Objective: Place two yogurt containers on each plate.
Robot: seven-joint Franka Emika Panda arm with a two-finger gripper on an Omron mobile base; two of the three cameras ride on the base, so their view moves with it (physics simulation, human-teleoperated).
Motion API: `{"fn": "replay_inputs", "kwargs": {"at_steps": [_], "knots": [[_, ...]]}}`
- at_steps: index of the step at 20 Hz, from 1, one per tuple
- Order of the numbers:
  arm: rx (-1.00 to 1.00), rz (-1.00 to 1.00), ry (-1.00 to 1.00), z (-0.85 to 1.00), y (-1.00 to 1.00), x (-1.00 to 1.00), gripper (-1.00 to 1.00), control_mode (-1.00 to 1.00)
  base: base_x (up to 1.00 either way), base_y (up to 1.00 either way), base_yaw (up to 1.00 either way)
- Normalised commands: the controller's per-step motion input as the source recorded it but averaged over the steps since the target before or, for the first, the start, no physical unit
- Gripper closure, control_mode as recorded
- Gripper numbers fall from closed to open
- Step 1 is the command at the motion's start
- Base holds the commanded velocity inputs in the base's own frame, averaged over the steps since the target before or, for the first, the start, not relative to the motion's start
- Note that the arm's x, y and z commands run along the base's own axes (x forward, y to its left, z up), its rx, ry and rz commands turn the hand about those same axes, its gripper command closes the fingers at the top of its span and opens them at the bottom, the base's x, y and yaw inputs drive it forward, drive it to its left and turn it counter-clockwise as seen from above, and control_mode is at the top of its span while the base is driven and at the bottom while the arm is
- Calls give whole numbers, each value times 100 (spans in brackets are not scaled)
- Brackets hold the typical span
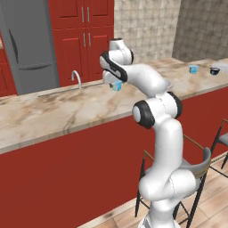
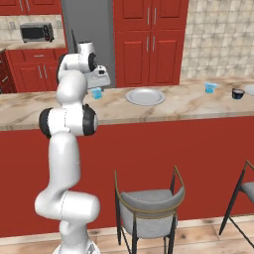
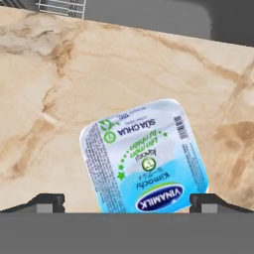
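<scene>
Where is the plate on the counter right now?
In the right base view the plate lies on the marble counter in front of the red cabinets, between the yogurt tub under the gripper and another tub farther right.

A home kitchen: red cabinets (image 2: 149, 44), a marble counter (image 1: 53, 111) with a sink faucet (image 1: 76, 78), a fridge (image 1: 29, 44), a microwave (image 2: 36, 32).

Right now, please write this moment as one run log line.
gripper: open, above yogurt tub | tub: on counter | plate: no tubs | second tub: far on counter
</scene>
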Motion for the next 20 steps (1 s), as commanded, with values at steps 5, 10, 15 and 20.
{"fn": "replay_inputs", "kwargs": {"at_steps": [5, 10, 15, 20], "knots": [[-3, 4, -7, -12, 5, 1, -100, -100, 0, 0, 0], [-3, 5, -14, -12, -10, 5, -100, -100, 0, 0, 0], [-4, 2, -9, -25, -11, 0, -100, -100, 0, 0, 0], [-6, 2, 0, -56, -2, 0, 100, -100, 0, 0, 0]]}}
